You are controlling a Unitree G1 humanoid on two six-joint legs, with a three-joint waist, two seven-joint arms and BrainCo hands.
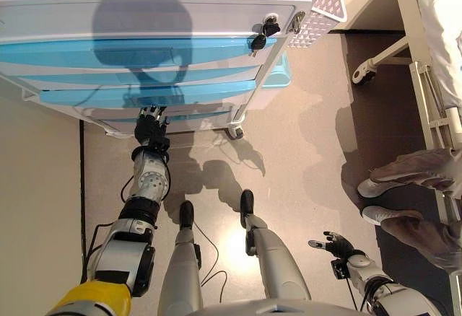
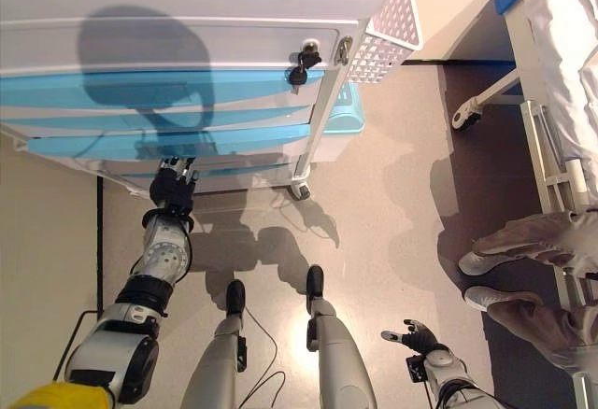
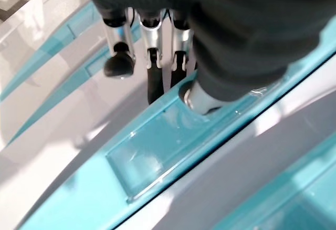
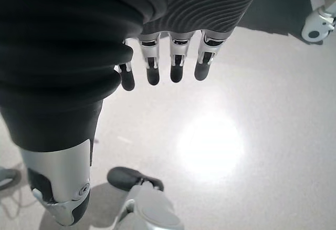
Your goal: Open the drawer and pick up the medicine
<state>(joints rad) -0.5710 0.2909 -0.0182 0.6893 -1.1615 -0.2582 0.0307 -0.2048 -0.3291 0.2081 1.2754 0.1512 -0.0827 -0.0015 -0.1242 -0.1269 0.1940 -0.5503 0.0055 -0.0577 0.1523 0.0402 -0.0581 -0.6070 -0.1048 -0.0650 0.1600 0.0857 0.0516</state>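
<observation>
A white cart [image 1: 144,13] with several blue drawer fronts stands in front of me, all of them closed. My left hand [image 1: 150,130] reaches up to one of the lower drawers [image 1: 180,115]. In the left wrist view its fingers [image 3: 152,41] are curled, nearly closed, and their dark tips rest at the lip of the teal drawer handle [image 3: 173,135]. The thumb [image 3: 202,100] presses on that handle. My right hand [image 1: 338,244] hangs low at my right side over the floor, with relaxed fingers [image 4: 176,62] holding nothing. No medicine shows in any view.
Keys [image 1: 260,36] hang from the lock at the cart's top right, beside a white perforated basket [image 1: 321,16]. A teal bin [image 1: 278,74] sits behind the cart's caster [image 1: 234,132]. A bed frame [image 1: 433,85] and a person's shoes [image 1: 386,186] are at the right.
</observation>
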